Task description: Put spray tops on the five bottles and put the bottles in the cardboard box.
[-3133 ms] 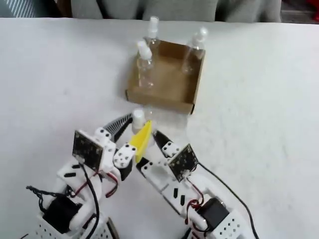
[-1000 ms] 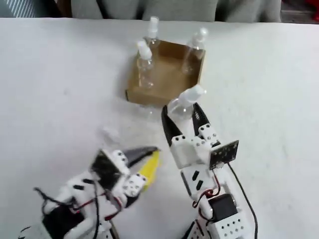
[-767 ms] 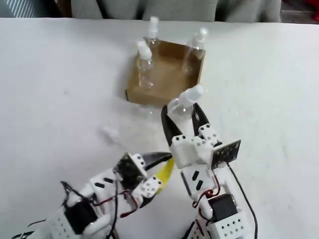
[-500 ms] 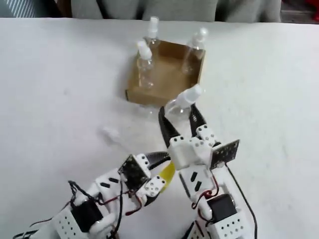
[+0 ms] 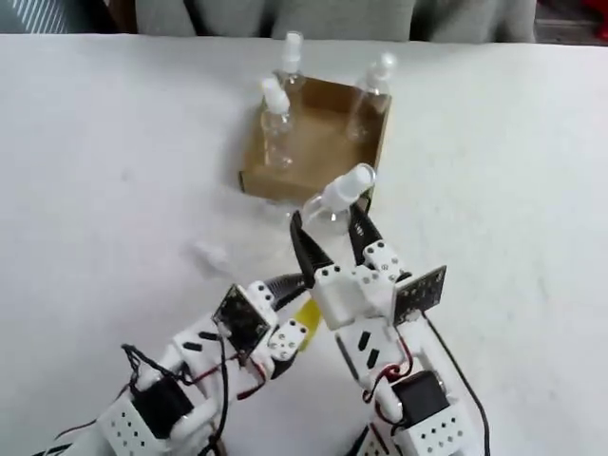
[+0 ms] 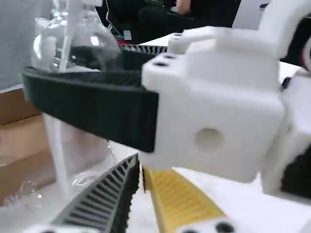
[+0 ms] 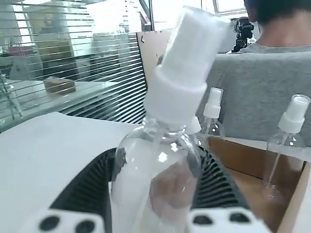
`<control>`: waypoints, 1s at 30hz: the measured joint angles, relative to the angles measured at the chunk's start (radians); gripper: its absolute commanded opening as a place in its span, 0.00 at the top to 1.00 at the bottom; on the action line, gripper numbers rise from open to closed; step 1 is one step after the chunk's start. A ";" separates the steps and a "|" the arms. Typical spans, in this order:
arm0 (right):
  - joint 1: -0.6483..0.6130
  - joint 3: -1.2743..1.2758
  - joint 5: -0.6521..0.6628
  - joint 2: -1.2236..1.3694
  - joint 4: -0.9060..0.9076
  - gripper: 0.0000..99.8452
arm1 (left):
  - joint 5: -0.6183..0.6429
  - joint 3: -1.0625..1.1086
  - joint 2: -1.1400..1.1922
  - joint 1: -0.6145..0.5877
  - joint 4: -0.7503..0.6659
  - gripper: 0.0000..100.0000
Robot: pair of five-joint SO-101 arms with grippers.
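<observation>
White table (image 5: 114, 142) has a brown cardboard box (image 5: 275, 182) on its far side, and three bottles (image 5: 275, 123) with spray tops stand inside it. The right gripper (image 5: 328, 220) is squeezed tight on one more bottle (image 5: 334, 198) with its spray top (image 5: 353, 179) on, tilted, just by the near right corner of the box. The left gripper (image 6: 141, 171) sits near and left of it, black and yellow fingers together, holding nothing.

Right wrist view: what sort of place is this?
Likely an office or lab: window blinds, a grey upholstered panel behind the white table.
</observation>
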 measured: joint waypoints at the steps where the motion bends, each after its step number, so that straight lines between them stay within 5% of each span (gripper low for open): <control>1: 0.000 0.000 0.000 0.000 0.000 0.98 | 0.000 0.000 0.000 -0.017 0.000 0.98; 6: 0.005 0.000 0.000 0.000 0.000 0.98 | 0.000 -0.023 0.054 -0.054 -0.003 0.98; 16: 0.005 0.000 0.000 0.000 0.000 0.98 | 0.000 -0.298 0.582 -0.029 -0.012 0.98; 30: 0.021 0.000 0.000 0.000 0.021 0.98 | 0.000 -0.302 0.608 -0.018 -0.012 0.98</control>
